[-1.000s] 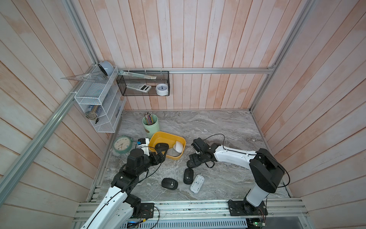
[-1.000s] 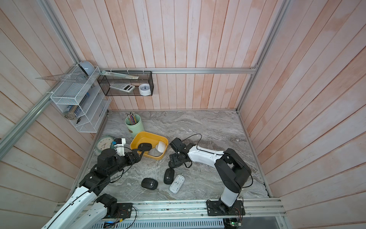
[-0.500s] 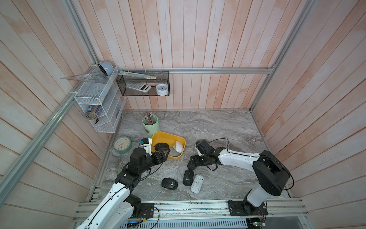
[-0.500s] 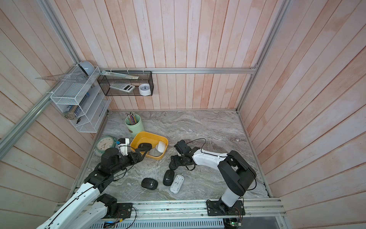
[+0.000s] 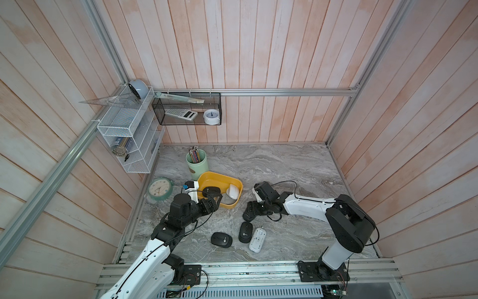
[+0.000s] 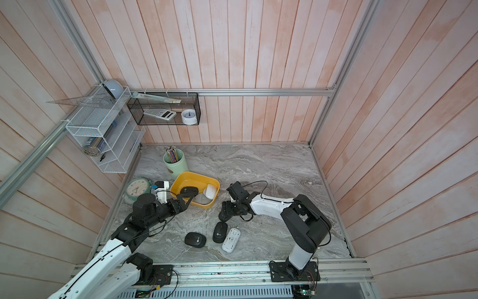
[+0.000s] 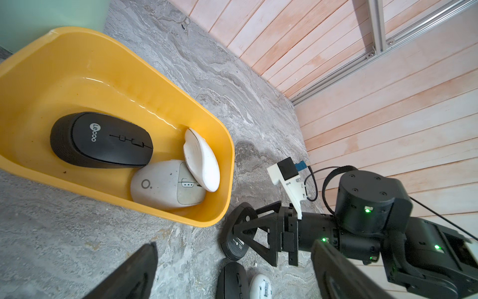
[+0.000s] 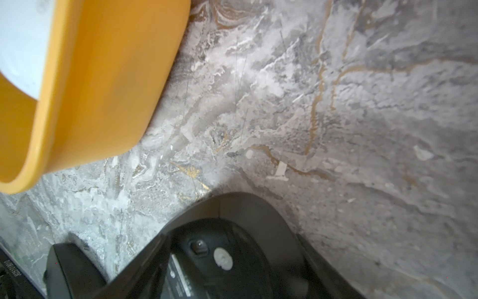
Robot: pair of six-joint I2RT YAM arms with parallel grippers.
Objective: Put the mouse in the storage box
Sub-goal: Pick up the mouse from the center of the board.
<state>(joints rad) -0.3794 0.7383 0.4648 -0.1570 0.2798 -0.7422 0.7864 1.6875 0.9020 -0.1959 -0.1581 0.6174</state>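
Three mice (image 7: 165,181) lay in a shallow mustard-yellow plastic storage box (image 7: 77,64); right hand (image 7: 245,222) was closing around a black mouse (image 8: 207,271), left hand (image 5: 214,201) gaped.

Smooth, glossy mustard-yellow plastic for the storage box (image 7: 108,77). Matt black plastic on the underside of the mouse (image 8: 196,261). Grey marble-look bench (image 8: 336,103), gold-veined, faintly rough. Pale wooden planks on the walls (image 5: 258,51), brushed metal rails (image 5: 284,92), white-coated wire rack (image 5: 121,121).

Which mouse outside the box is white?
The white mouse at the right end of the row of three; the other three outside the storage box are black.
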